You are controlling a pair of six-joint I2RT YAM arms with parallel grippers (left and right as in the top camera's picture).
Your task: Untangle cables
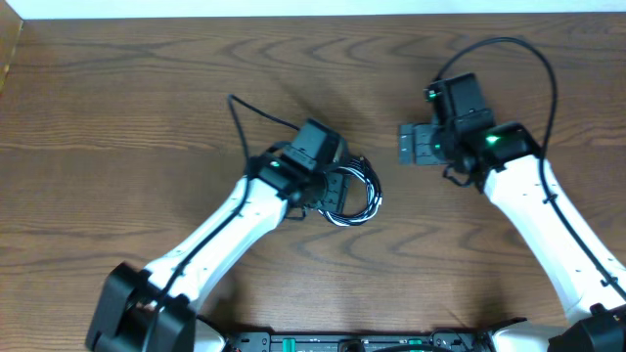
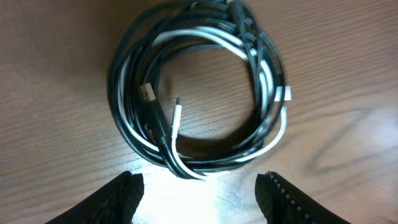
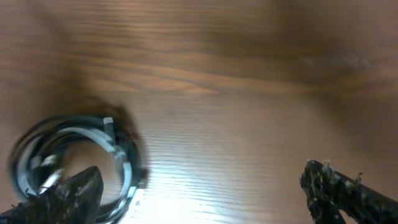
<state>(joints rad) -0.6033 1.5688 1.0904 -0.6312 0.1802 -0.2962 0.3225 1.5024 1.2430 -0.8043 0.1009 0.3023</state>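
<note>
coiled black and white cables (image 2: pixel 186 167) on table (image 2: pixel 348 56), just ahead of left gripper (image 2: pixel 199 190), jaws partly apart, empty, right gripper (image 3: pixel 202 186) spread wide, empty, apart from coil

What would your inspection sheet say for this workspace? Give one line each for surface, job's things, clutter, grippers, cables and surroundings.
Surface: brown wooden table, visible grain.
Job's things: cables, black ones and a white one, coiled in one ring; two plug ends inside it.
Clutter: nothing seen.
Grippers: left gripper open at the coil's near edge; right gripper open, apart from it.
Cables: black arm cable arching behind the right gripper.
Surroundings: pale strip beyond the table's far edge.
</note>
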